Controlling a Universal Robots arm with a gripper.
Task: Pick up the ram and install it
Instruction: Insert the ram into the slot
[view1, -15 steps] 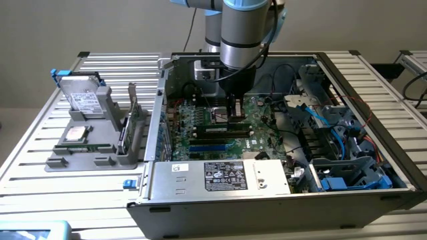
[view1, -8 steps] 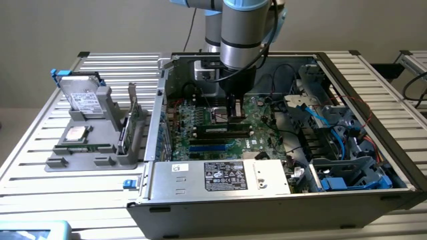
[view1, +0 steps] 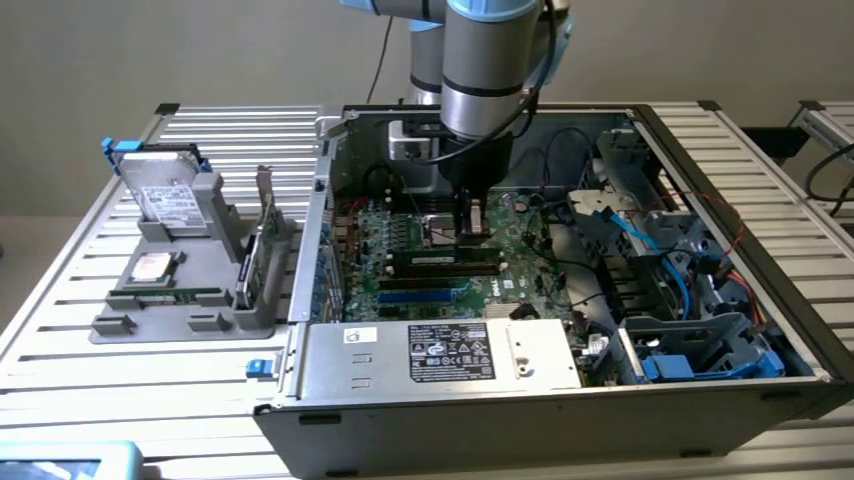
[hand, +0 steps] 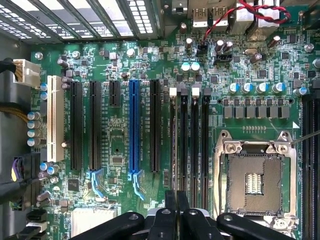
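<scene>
Pincer (hand: 176, 196) closed, above black memory slots (hand: 183, 145)

A plain beige wall (view1: 200, 50) stands behind the slatted aluminium table (view1: 134, 400), evenly lit.

Soft, even overhead light, moderately bright. Exterior view: pale table slats (view1: 80, 330) wash out a little, case interior (view1: 534, 250) below the arm (view1: 487, 60) is shaded, darkest right around the gripper (view1: 467, 235). Wrist view: motherboard (hand: 120, 145) ahead of the gripper (hand: 176, 196) evenly lit, ribbed metal (hand: 107, 15) past it glares white, black fingers (hand: 170, 207) lose detail, small glints on the socket frame (hand: 255, 150) beside them
</scene>
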